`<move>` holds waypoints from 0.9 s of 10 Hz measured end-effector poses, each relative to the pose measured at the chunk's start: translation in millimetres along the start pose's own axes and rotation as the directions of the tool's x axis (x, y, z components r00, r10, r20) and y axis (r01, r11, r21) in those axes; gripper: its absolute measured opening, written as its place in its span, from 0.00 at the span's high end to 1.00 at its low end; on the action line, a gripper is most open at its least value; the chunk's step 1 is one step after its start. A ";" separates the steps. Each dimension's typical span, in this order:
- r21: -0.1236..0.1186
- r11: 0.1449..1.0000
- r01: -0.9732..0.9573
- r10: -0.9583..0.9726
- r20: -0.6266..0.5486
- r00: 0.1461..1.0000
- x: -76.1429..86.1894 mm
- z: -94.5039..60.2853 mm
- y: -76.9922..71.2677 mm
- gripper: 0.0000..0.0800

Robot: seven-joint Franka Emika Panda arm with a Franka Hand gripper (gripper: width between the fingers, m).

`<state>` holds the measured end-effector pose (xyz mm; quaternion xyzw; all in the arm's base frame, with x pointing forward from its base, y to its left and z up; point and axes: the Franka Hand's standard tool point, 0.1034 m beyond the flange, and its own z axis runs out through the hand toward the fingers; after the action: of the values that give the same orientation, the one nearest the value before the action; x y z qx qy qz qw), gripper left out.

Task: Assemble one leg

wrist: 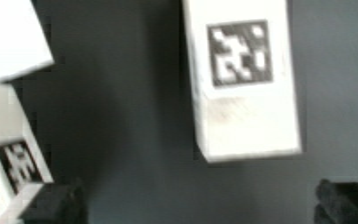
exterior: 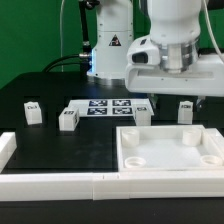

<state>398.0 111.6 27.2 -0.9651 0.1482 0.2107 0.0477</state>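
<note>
Gripper: fingers apart, empty
Leg: mid-tabletop, below and just ahead of fingertips
Long axis: square to the closing line

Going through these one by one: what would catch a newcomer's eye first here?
The tool hangs open over the black table, close above a leg beside the marker board. Nearer the camera, on the exterior view's right, lies a large white panel with round holes.
</note>
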 end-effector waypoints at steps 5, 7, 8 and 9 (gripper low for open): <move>-0.024 0.999 0.033 -0.020 0.428 0.904 -23.9 4.7 -6.3 0.19; -0.045 0.999 0.020 0.003 0.449 0.893 -21.2 7.9 -23.0 0.19; -0.049 0.998 0.028 -0.004 0.448 0.894 -23.6 9.1 -26.1 0.19; -0.051 0.998 0.029 -0.003 0.449 0.894 -22.5 14.1 -26.7 0.19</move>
<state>381.1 145.2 24.6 -0.8927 0.1191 0.4311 0.0552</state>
